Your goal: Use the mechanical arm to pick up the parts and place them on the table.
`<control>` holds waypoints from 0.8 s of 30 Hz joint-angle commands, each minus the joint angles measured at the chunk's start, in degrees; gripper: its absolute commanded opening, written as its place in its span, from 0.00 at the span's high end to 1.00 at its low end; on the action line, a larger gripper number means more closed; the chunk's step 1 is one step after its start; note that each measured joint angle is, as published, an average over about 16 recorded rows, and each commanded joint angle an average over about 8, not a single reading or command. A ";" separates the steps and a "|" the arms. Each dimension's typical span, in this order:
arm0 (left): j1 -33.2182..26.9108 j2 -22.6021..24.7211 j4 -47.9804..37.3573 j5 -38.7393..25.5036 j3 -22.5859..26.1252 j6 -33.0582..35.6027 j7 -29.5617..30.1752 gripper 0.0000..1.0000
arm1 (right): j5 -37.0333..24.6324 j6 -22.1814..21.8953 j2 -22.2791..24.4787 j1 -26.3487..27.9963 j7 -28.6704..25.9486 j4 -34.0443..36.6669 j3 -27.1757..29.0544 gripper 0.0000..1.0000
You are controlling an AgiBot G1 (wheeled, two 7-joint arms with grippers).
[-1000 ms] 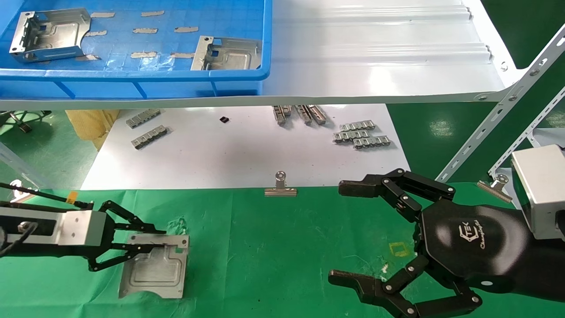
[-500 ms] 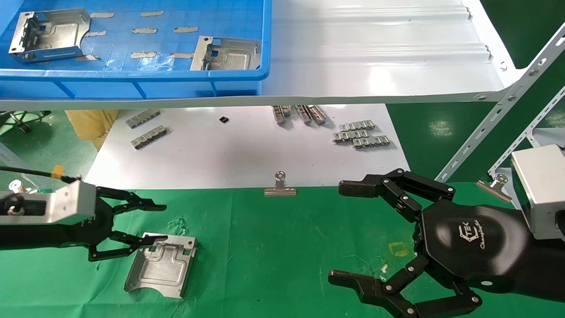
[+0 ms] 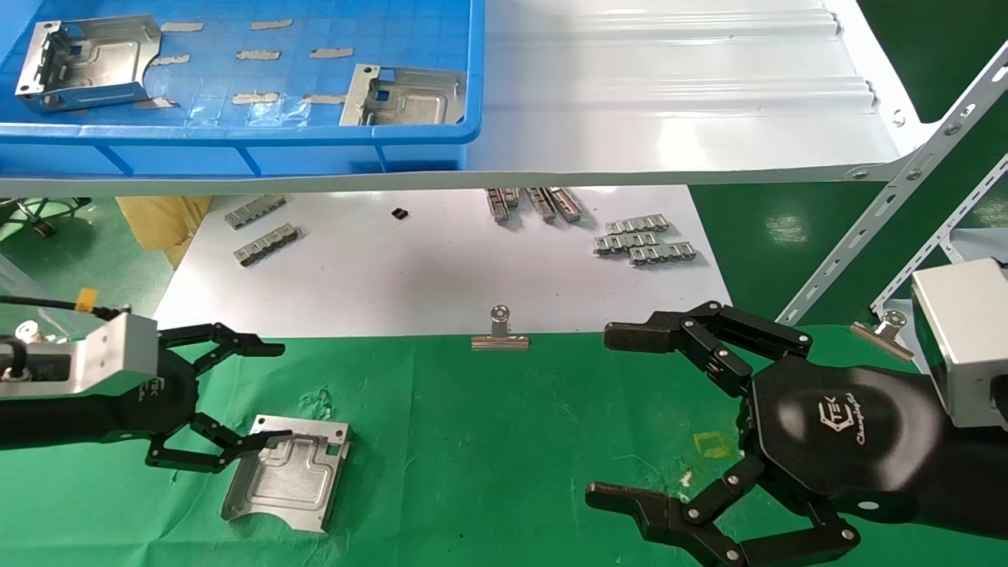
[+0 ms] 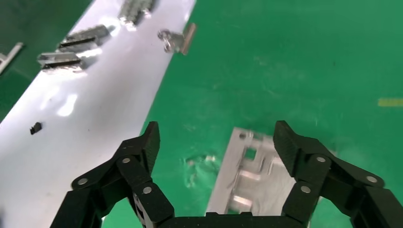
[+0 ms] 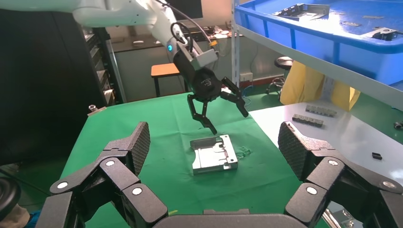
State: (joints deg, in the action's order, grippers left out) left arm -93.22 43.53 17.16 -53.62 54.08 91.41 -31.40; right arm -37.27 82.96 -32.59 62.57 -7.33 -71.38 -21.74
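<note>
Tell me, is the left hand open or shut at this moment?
Open. The left hand has its fingers spread wide above the part, which lies flat on the table; the right wrist view shows clear air between them.

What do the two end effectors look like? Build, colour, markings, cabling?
Both match: the left end effector and right end effector have jointed black linkage fingers, silver pivot pins, ribbed fingertips, black palms with white logos and silver wrist blocks. A black cable with a yellow tag runs to the left one.

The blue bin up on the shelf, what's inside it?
Two shiny parts and several tape scraps lie inside the blue bin. Its far end is out of view.
</note>
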 commanded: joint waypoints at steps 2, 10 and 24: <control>0.88 -0.23 1.64 0.29 -1.10 -0.16 1.18 0.00 | 0.00 0.00 0.00 0.00 0.00 0.00 0.00 0.00; 5.32 -1.42 9.54 1.95 -6.43 -0.96 7.09 0.00 | 0.00 0.00 0.00 0.00 0.00 0.00 0.00 0.00; 13.10 -3.51 23.37 4.84 -15.77 -2.36 17.44 0.00 | 0.00 0.00 0.00 0.00 0.00 0.00 -0.01 0.00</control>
State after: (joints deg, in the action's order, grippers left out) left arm -80.11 40.01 40.56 -48.77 38.29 89.04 -13.94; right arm -37.27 82.96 -32.59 62.57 -7.33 -71.38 -21.75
